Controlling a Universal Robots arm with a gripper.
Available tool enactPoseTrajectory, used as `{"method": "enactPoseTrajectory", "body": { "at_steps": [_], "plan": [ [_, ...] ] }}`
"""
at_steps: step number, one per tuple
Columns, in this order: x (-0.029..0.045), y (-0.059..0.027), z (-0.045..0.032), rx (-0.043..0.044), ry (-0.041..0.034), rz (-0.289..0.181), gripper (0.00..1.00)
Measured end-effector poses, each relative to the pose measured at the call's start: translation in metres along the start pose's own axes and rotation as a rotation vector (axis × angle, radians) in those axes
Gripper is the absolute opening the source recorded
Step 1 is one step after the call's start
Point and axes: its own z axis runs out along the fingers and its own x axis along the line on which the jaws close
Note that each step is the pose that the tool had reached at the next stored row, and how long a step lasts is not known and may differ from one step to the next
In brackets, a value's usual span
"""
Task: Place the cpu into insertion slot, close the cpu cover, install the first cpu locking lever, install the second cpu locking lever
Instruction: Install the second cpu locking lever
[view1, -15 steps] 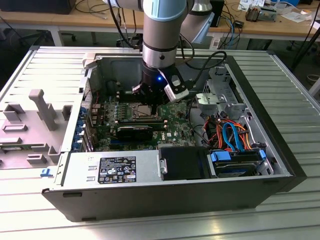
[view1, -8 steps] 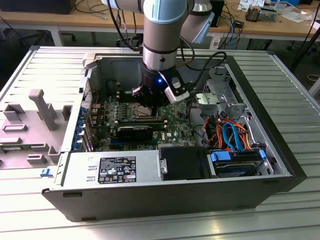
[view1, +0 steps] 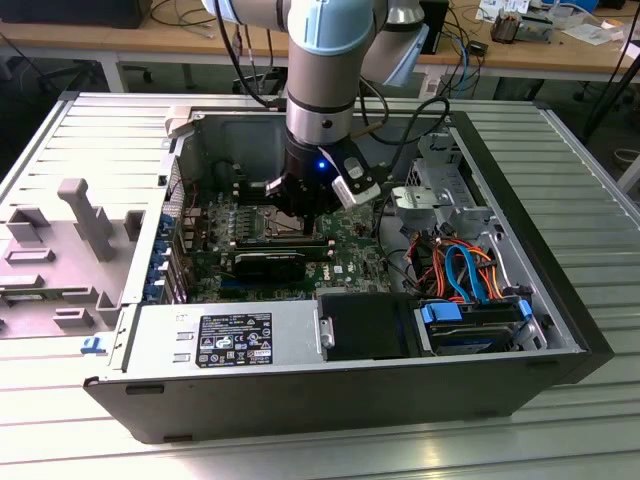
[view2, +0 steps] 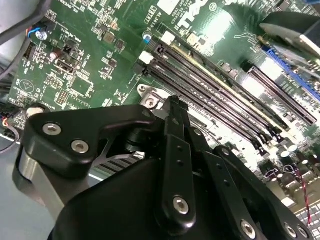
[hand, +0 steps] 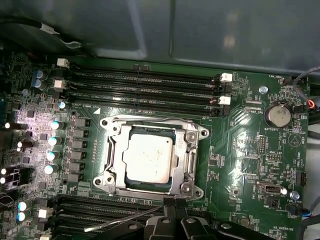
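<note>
In the first wrist view the cpu (hand: 150, 157) lies flat in the insertion slot (hand: 152, 192) on the green board. The silver cpu cover (hand: 114, 150) lies down around it, the chip showing through its window. My gripper (hand: 172, 203) is at the socket's edge with its black fingertips together. A thin wire lever (hand: 122, 219) runs from that edge away over the memory slots. In the second wrist view the gripper (view2: 172, 102) points down beside the long black memory slots (view2: 215, 95). In the exterior view the gripper (view1: 300, 205) hangs over the socket (view1: 262, 226) inside the open computer case.
Long black memory slots (hand: 145, 82) flank the socket on both sides. A round coin battery (hand: 276, 115) sits on the board. Case walls (view1: 520, 230), a power supply (view1: 225, 335), a drive bay (view1: 470, 325) and bundled cables (view1: 455, 265) hem the board in.
</note>
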Motion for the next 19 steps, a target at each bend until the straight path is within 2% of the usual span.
{"method": "enactPoseTrajectory", "body": {
  "at_steps": [2, 5, 7, 11, 19],
  "plan": [
    [0.0001, -0.0012, 0.0025, -0.0022, 0.0, -0.004, 0.11],
    [0.0048, -0.0059, 0.0028, -0.0164, -0.0015, -0.008, 0.11],
    [0.0067, -0.0057, 0.0031, -0.0214, -0.002, -0.009, 0.11],
    [0.0151, -0.006, 0.0041, -0.034, -0.0036, -0.01, 0.11],
    [0.0325, -0.0069, 0.0054, -0.034, -0.0049, -0.012, 0.11]
  ]
}}
